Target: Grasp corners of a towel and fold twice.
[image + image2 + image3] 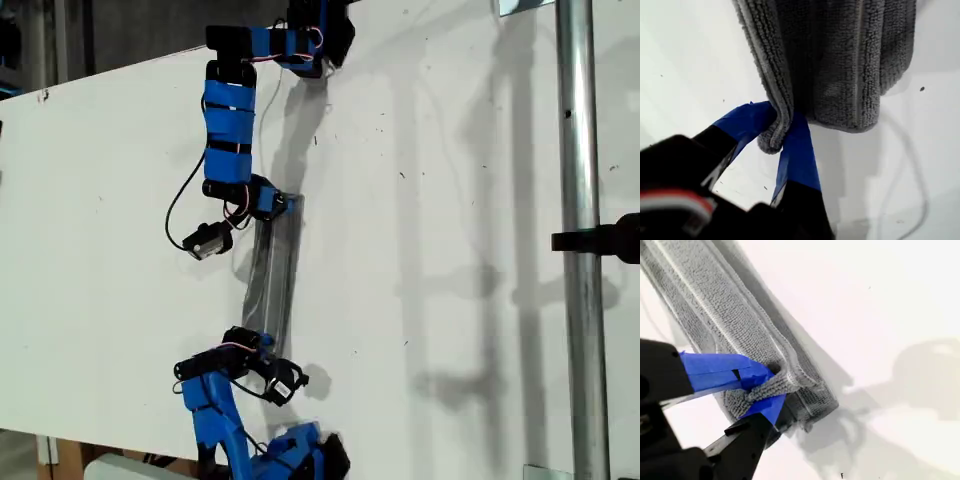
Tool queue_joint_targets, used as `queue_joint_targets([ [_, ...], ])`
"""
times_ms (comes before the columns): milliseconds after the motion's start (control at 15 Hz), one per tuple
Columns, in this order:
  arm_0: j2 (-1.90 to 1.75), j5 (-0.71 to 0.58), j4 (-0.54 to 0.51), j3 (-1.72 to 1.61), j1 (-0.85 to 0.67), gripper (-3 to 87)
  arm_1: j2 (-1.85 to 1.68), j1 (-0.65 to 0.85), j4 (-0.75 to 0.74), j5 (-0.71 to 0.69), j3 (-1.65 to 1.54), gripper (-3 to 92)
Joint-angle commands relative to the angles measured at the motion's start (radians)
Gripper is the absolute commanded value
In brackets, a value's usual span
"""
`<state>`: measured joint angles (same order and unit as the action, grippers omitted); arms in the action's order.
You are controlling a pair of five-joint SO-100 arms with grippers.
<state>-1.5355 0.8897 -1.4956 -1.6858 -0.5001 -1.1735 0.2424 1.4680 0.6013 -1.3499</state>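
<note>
The towel (272,280) is lying as a long narrow grey band on the white worktop (450,250), stretching between the two blue arms in the exterior view, from the arm near that view's top down to the arm near its bottom. It is gathered into several layers, its pale stripes and stitched hems running along its length.

In the first wrist view, my first hand (782,135) is pinching a bunched grey corner (771,141) of the towel (840,65) between its two blue-taped fingers (799,150); the jaws are clenched on the cloth, and the rest of the fabric is hanging or spreading away beyond them in thick looped folds.

In the second wrist view, my second hand (762,390) is likewise grasping the towel (725,315): its blue-taped fingers (720,371) are closing on a small tuft at a corner (765,387) of the folded end, with the band running away from it across the worktop (880,300).

I cannot tell from the wrist views which arm in the exterior view is the first and which the second; each end of the band is sitting at one arm's hand. A shiny metal pole (580,240) is standing at the exterior view's right. No brand or readable writing is showing anywhere.
</note>
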Motion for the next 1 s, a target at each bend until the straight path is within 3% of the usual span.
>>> queue_joint_targets([
  [0,-0.061,0.055,0.043,-0.071,0.020,-2.4,0.006,-0.002,-0.018,0.009,0.005,-0.3],
  [133,-0.054,0.063,0.104,-0.146,-0.017,-1.5,0.025,0.021,-0.034,0.000,0.009,-0.3],
  [267,-0.048,0.078,0.172,-0.239,-0.091,7.8,0.038,0.043,-0.044,0.002,0.014,2.9],
  [400,-0.061,0.072,0.167,-0.275,-0.160,16.5,0.009,0.044,-0.021,0.008,0.008,35.1],
  [467,-0.107,0.067,0.143,-0.281,-0.176,21.7,-0.015,0.044,0.017,0.008,0.011,43.3],
  [533,-0.169,0.055,0.109,-0.278,-0.189,25.3,-0.054,0.044,0.058,0.012,0.006,40.7],
  [733,-0.437,0.097,-0.031,-0.268,-0.206,23.1,-0.276,0.058,0.149,0.097,-0.121,39.1],
  [933,-0.885,0.147,-0.052,-0.397,-0.075,19.9,-0.701,0.067,0.129,0.348,-0.506,39.0],
])
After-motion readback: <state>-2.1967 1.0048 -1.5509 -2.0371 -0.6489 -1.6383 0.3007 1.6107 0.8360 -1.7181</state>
